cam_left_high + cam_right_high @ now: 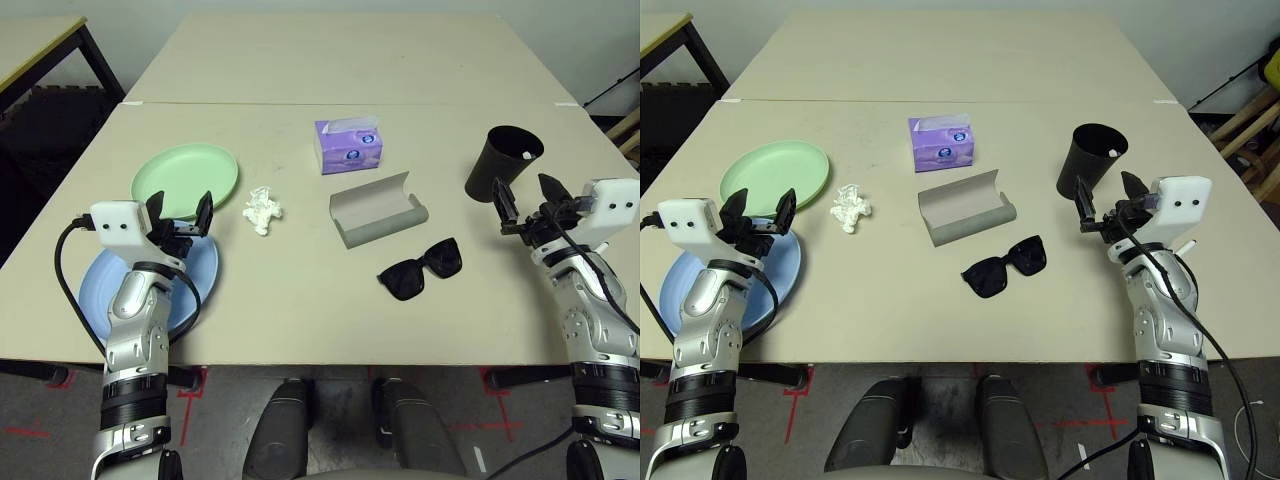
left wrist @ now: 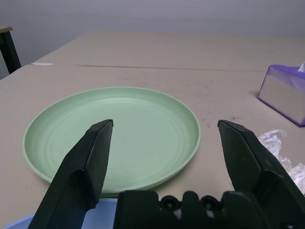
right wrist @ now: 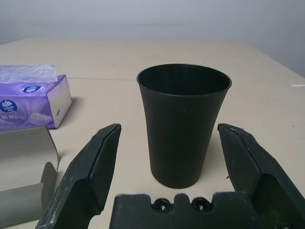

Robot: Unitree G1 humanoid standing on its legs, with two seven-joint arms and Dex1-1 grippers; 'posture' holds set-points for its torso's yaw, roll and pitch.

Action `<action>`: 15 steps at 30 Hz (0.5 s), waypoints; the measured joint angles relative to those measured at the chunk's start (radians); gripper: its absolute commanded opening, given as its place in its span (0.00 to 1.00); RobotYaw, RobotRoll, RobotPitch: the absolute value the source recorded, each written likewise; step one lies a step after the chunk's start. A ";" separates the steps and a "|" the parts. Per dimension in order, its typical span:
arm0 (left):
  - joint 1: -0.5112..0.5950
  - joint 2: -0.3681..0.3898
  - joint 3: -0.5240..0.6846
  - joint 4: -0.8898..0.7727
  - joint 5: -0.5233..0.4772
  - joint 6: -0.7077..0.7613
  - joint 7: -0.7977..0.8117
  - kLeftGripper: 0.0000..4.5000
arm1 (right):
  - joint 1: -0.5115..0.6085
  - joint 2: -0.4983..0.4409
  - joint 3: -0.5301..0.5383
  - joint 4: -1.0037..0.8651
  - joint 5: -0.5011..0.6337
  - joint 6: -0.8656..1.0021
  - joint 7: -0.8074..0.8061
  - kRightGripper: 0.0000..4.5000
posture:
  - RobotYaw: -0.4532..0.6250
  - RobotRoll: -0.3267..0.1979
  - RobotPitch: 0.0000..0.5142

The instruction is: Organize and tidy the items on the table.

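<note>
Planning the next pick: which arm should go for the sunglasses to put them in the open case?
Right, probably. The sunglasses and the open case lie right of the table's middle, nearer the right gripper, which is open and empty by the black cup. The left gripper hovers over the plates, farther away.

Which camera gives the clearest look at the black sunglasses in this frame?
The left eye view shows the black sunglasses best: whole, unobstructed, both lenses visible, lying on the table just in front of the open grey glasses case. The right eye view shows them equally whole, from a slightly shifted angle.
</note>
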 measured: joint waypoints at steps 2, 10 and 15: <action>0.000 -0.001 -0.001 0.000 0.000 0.000 0.002 1.00 | 0.000 0.000 0.000 0.000 0.000 0.000 0.000 0.99 | 0.45 0.62 0.19; -0.011 -0.005 -0.009 -0.001 0.000 0.000 0.012 1.00 | 0.000 0.000 0.000 0.000 0.000 0.000 0.000 0.99 | 0.45 0.62 0.19; -0.012 -0.005 -0.011 -0.001 0.000 0.001 0.012 1.00 | 0.007 -0.015 0.001 0.001 -0.001 -0.013 0.024 0.99 | 0.46 0.62 0.19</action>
